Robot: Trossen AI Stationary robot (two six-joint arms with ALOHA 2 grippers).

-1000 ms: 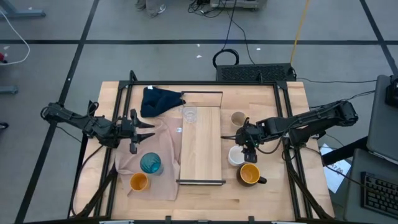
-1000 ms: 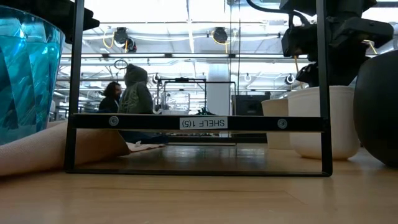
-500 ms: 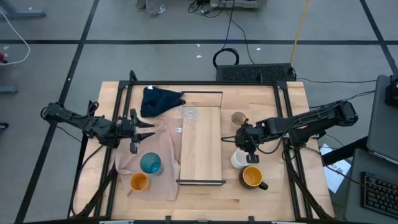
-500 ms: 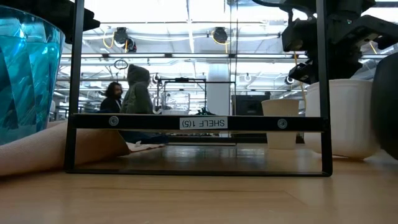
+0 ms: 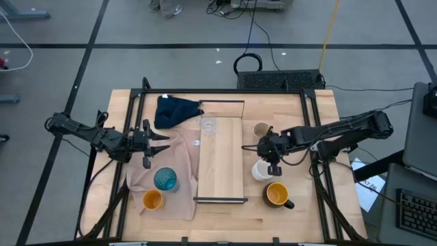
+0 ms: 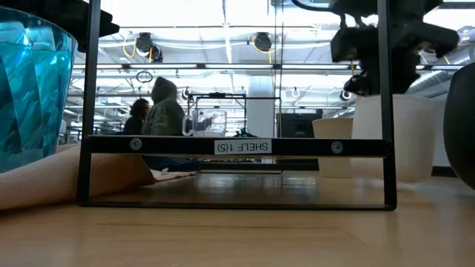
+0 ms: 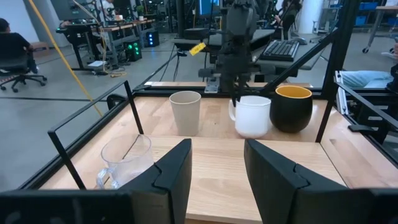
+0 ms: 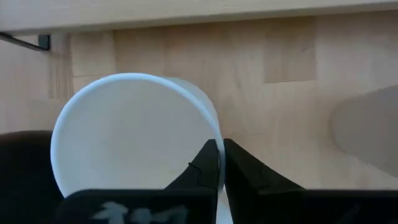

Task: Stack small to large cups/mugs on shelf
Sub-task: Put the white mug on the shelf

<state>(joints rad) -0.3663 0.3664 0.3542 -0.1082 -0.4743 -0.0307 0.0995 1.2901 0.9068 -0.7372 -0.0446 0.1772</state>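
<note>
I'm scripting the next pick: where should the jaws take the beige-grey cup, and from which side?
Take the beige-grey cup by its rim wall from straight above, one jaw inside and one outside. It stands upright, mouth open, and has no handle. Come from the side away from the white mug and the shelf.

Bright, even overhead light; soft short shadows on tabletop [image 5: 287, 212]. Low view backlit by ceiling lamps [image 6: 261, 41], teal tumbler [image 6: 30, 89] close & blurred. White mug [image 8: 134, 134] rim glaring, slightly soft.
</note>
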